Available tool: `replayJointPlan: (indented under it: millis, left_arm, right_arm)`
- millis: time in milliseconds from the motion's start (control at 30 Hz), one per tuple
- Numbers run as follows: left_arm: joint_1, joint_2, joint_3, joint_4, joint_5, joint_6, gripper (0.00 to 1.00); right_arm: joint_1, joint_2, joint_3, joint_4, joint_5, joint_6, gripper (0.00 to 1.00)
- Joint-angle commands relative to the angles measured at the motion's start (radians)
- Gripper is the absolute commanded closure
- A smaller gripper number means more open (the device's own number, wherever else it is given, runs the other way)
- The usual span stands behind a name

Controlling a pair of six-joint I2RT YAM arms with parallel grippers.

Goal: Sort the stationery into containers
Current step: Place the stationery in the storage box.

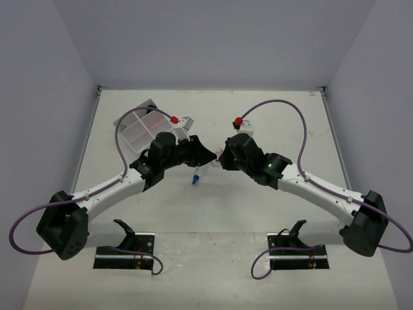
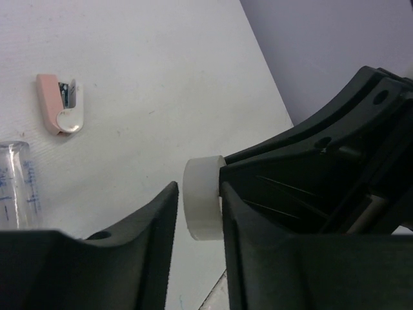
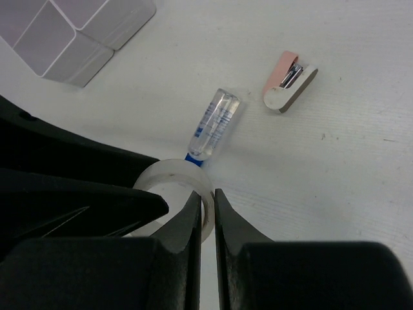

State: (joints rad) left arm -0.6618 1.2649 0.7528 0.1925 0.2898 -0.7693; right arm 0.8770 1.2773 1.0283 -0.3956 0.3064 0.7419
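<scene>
Two grippers share the tape roll [image 3: 155, 175]: right gripper [image 3: 206, 197] clamps its wall, left gripper [image 2: 199, 187] straddles it, grip impossible to tell, tray [image 1: 129, 119] at ten o'clock.

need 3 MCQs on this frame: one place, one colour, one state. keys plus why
1. Where on the table is the divided tray?
A) far left
B) near right
C) dead centre

2. What colour is the small stapler-like item?
A) green
B) black
C) pink and white

3. How is the tape roll?
A) lying in the tray
B) pinched by the right end effector
C) lying loose, nothing near it

Keys:
1 A: the top view shows it far left.
2 C: the right wrist view shows a pink back and a white body.
3 B: the right fingers clamp the roll's wall.
</scene>
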Motion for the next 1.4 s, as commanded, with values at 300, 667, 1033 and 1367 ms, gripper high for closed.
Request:
replayJointPlan:
  millis: [300,667,1033,1367]
  left_arm:
    - [0.001,0.011,0.209,-0.268,-0.343,0.073,1.00]
    - [0.268,0.191,0.491,-0.513,-0.809,0.744,1.00]
    - [0.362,0.096,0.163,0.135,-0.719,1.405,1.00]
    - [0.463,0.093,0.078,0.106,-0.502,1.430,1.00]
  right_arm:
    - [-0.037,-0.030,0.019,0.046,0.044,0.027,0.01]
    - [-0.279,-0.221,-0.198,0.087,0.025,-0.062,0.01]
    - [-0.302,-0.234,-0.270,0.164,-0.088,-0.104,0.01]
    - [-0.311,-0.280,-0.275,0.164,-0.106,-0.117,0.01]
